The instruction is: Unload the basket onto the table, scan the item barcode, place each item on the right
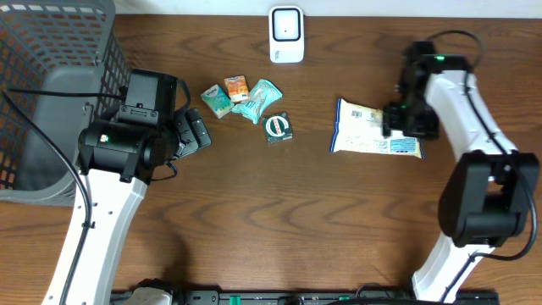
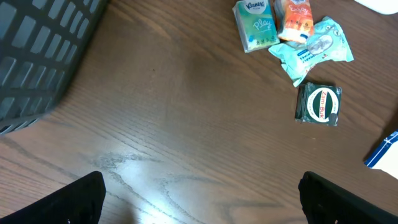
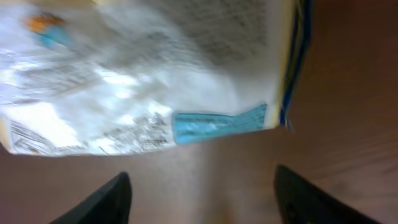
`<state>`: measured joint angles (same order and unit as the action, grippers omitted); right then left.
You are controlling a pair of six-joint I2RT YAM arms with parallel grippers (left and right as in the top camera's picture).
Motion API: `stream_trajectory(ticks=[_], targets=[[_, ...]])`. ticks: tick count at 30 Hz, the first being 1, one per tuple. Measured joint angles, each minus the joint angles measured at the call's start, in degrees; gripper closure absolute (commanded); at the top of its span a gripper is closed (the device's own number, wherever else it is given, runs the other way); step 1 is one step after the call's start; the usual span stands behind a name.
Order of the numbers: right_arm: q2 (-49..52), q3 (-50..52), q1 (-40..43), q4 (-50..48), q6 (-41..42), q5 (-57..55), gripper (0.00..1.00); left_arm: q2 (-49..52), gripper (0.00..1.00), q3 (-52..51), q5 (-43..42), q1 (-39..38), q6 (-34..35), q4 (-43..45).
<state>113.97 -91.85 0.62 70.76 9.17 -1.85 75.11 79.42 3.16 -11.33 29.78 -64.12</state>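
The overhead view is showing the white scanner (image 1: pixel 286 34) standing at the middle of the desk's far edge, and the grey basket (image 1: pixel 51 93) filling the far left corner. The right wrist view is giving a blurred close look at the white snack bag (image 3: pixel 143 81), which is lying flat toward the desk's right edge. The right pincer (image 3: pixel 202 177) is pointing at the bag's end, fingers spread and gripping nothing. The left arm is reaching over the desk (image 2: pixel 186 124) beside the basket, its left pincer (image 2: pixel 199 186) gaping wide and empty, with small packets (image 2: pixel 292 31) lying ahead.
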Motion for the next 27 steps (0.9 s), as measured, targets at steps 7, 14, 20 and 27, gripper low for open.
stream_trajectory(ticks=[7, 14, 20, 27], targets=[[0.00, 6.80, 4.72, -3.69, -2.12, 5.05, 0.44, 0.00, 0.03, 0.00, 0.00, 0.00, 0.00, 0.00], [0.00, 14.12, 4.59, -17.86, -2.08, 6.97, 0.86, 0.00, 0.02, 0.00, 0.02, 0.00, 0.00, 0.00], [0.00, 14.99, 4.44, -34.12, 1.38, 8.02, 0.94, 0.00, 0.02, 0.00, 0.02, 0.00, 0.02, 0.00], [0.00, 14.78, 3.65, -43.56, 3.48, 19.37, 0.89, 0.00, 0.02, 0.00, 0.00, 0.00, 0.00, 0.00]])
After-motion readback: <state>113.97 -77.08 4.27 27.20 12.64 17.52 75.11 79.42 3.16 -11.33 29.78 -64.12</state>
